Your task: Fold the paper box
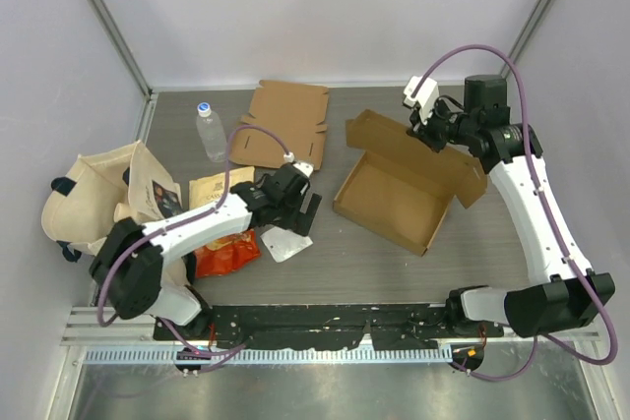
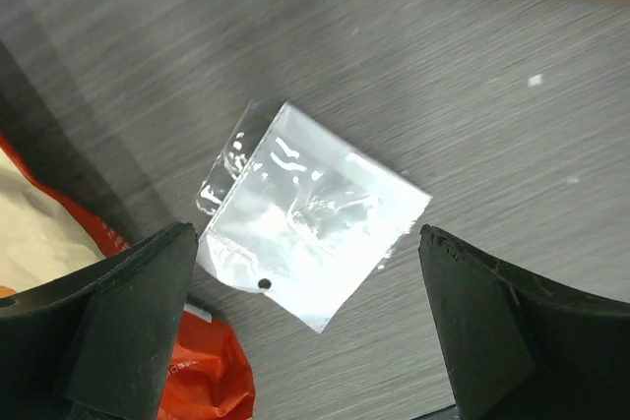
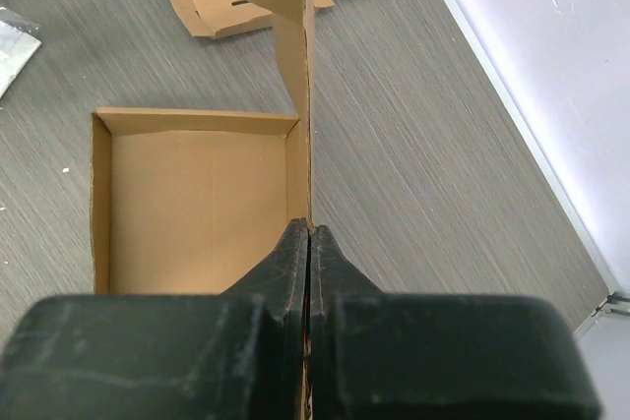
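The brown paper box (image 1: 399,194) lies open right of the table's middle, its tray walls up and its lid (image 1: 413,150) standing along the far side. My right gripper (image 1: 430,135) is shut on the top edge of that upright lid. In the right wrist view the closed fingers (image 3: 311,228) pinch the thin lid panel (image 3: 292,56) edge-on, with the tray (image 3: 197,204) to its left. My left gripper (image 1: 305,211) hangs open over a clear plastic bag (image 2: 305,213), holding nothing; its fingers (image 2: 138,312) stand wide apart on either side of the bag.
A flat unfolded cardboard sheet (image 1: 285,123) lies at the back. A water bottle (image 1: 211,131) stands to its left. A cloth tote bag (image 1: 98,194), a brown packet (image 1: 209,189) and an orange snack packet (image 1: 226,251) crowd the left side.
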Tool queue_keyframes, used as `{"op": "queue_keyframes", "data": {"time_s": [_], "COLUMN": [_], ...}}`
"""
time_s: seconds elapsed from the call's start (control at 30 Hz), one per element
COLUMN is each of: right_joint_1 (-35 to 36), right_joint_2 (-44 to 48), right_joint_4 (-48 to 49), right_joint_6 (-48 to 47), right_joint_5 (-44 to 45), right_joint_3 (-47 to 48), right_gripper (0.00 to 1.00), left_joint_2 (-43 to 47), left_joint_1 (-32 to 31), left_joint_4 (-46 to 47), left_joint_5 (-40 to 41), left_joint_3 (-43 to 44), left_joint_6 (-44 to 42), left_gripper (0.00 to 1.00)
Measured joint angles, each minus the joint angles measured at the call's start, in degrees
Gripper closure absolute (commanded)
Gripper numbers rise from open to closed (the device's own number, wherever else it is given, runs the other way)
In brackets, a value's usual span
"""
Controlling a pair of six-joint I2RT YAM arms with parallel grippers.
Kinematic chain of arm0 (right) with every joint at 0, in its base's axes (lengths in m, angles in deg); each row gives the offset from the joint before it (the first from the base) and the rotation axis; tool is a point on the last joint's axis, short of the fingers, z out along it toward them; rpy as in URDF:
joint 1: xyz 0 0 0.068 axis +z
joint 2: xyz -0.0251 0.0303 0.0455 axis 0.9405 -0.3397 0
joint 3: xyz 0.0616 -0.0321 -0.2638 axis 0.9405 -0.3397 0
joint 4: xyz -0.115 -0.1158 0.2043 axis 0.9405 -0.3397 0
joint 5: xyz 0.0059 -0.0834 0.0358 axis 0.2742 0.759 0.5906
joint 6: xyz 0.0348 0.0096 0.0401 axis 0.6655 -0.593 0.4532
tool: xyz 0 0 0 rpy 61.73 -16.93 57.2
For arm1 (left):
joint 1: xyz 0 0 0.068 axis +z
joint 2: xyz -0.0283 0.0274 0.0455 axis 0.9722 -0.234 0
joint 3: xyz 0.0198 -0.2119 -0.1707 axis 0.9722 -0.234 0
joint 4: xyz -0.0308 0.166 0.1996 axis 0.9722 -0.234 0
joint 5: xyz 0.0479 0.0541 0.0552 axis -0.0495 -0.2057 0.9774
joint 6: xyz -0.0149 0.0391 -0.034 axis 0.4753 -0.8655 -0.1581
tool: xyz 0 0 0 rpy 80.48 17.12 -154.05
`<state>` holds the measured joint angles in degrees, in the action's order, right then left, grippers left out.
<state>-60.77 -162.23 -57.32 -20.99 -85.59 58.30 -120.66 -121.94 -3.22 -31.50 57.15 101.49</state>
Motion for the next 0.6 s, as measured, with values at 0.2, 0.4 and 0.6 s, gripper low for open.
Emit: {"op": "queue_keyframes", "data": {"time_s": [0.2, 0.4, 0.6], "right_joint_1": [-0.20, -0.15, 0.22], "right_joint_2": [2.51, 3.15, 3.17], "right_joint_4": [0.02, 0.13, 0.87], "right_joint_6": [-0.04, -0.04, -0.02], "right_joint_5": [-2.05, -3.82, -4.66], "right_joint_3": [-0.92, -0.94, -1.64], "right_gripper": [0.99, 0.99, 0.99], "left_joint_2": [-7.19, -11.15, -13.14], "left_joint_1": [-1.70, -4.48, -4.26], "left_joint_4": [-2.45, 0.74, 4.11], "left_joint_5": [3.17, 1.36, 1.64], "left_joint_3": [-0.17, -2.64, -3.30], "left_joint_6": [3.54, 7.39, 8.87], "left_gripper": [0.00, 0.00, 0.45]}}
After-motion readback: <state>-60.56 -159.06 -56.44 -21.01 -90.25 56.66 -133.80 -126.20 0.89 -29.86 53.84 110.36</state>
